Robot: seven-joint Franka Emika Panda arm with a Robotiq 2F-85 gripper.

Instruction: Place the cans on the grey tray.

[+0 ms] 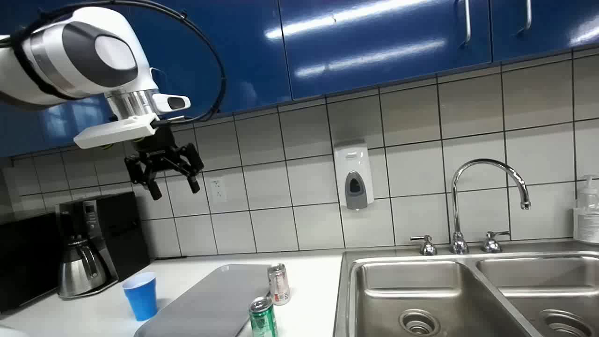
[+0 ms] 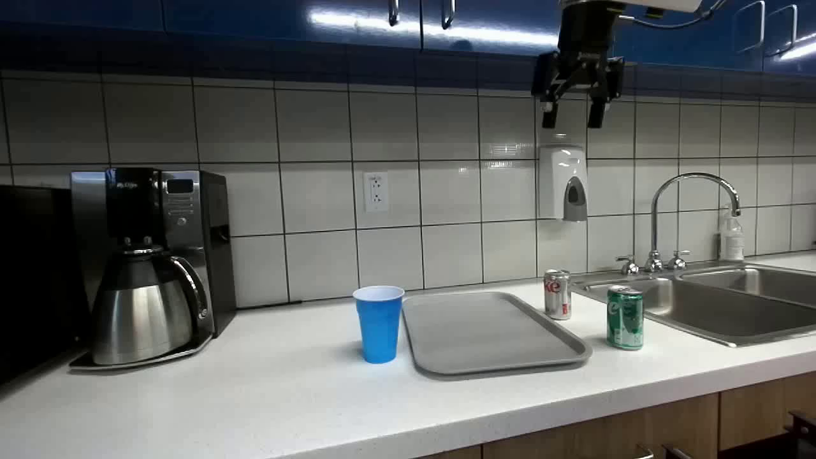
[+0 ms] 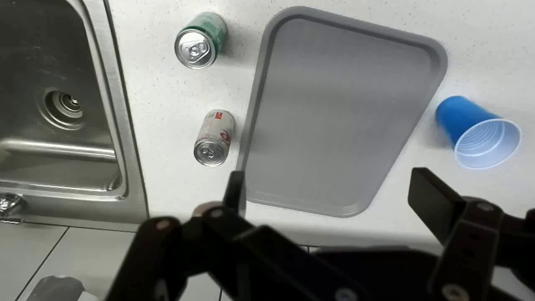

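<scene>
The green can [image 2: 625, 317] stands upright on the counter, on the sink side of the grey tray [image 2: 497, 338]. The silver can with the pinkish-red label [image 2: 558, 294] stands upright close beside the tray's edge. Both cans show off the tray in the wrist view, the green can [image 3: 202, 39] and the silver can [image 3: 214, 138]. In an exterior view the green can [image 1: 263, 318] is partly cut off by the lower edge, with the silver can [image 1: 279, 284] behind it. My gripper [image 1: 175, 189] is open and empty, high above the counter; its fingers spread wide in the wrist view [image 3: 329, 172].
A blue plastic cup [image 2: 379, 325] stands beside the tray, opposite the cans. A coffee maker [image 2: 153, 268] stands further that way. The steel double sink [image 2: 707, 312] and faucet [image 2: 656, 217] lie beyond the cans. A soap dispenser [image 2: 563, 185] hangs on the tiled wall, under blue cabinets [image 1: 383, 42].
</scene>
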